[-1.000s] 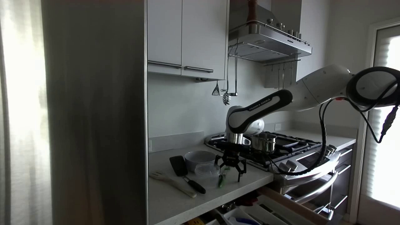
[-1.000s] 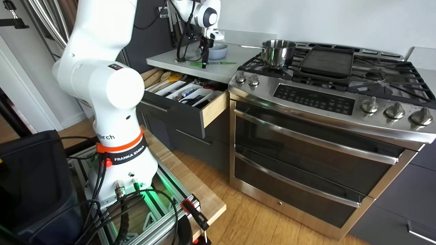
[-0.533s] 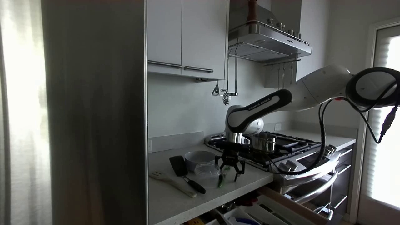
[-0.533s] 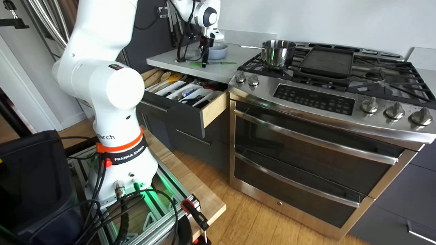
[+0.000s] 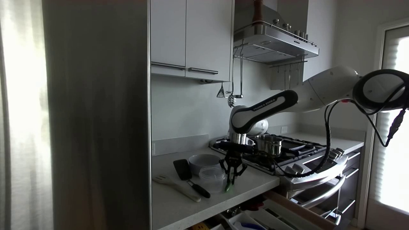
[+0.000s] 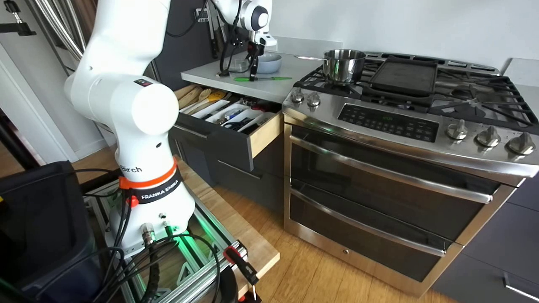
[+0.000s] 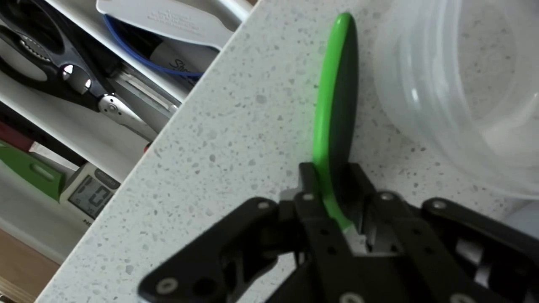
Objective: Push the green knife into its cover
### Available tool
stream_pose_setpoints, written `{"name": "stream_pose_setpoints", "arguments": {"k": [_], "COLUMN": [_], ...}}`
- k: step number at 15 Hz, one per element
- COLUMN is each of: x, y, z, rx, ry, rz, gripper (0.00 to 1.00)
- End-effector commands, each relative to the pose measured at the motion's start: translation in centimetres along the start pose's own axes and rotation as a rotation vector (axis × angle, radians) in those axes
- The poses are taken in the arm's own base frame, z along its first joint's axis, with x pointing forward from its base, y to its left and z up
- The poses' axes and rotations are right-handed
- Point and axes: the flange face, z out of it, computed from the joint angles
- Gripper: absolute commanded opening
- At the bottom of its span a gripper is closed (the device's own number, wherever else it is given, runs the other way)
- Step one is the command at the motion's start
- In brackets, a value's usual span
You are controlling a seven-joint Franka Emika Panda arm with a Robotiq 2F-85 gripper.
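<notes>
The green knife lies on the pale speckled counter, its green and black handle [image 7: 325,101] reaching up the wrist view. My gripper [image 7: 332,168] is shut on the handle near its blade end, one finger against each side. A short pale stretch beyond the handle shows between the fingers. In an exterior view the gripper [image 6: 253,78] points straight down over the knife. There a green piece [image 6: 282,78] at the knife's far end, toward the stove, looks like its cover, with a greyish stretch between. My gripper hides the cover in the wrist view.
A clear plastic tub [image 7: 421,84] stands close beside the handle, with a grey bowl [image 5: 204,161] behind it. A black spatula [image 5: 182,169] and a wooden utensil [image 5: 179,187] lie farther off. Below the counter edge an open drawer [image 6: 229,143] holds scissors [image 7: 80,80] and other tools.
The gripper's fingers, spread wide on either side of the knife a second ago, have come together on its handle. The arm has shifted only slightly; the knife lies in nearly the same place.
</notes>
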Motion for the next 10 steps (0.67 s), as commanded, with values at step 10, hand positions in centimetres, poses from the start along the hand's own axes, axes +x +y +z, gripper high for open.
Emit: {"name": "stream_pose_setpoints", "arguments": {"k": [10], "x": [1.08], "y": [-0.56], "z": [0.96], "rx": [-0.022], "ry": [-0.009], "rz": [-0.019], "gripper": [0.05]}}
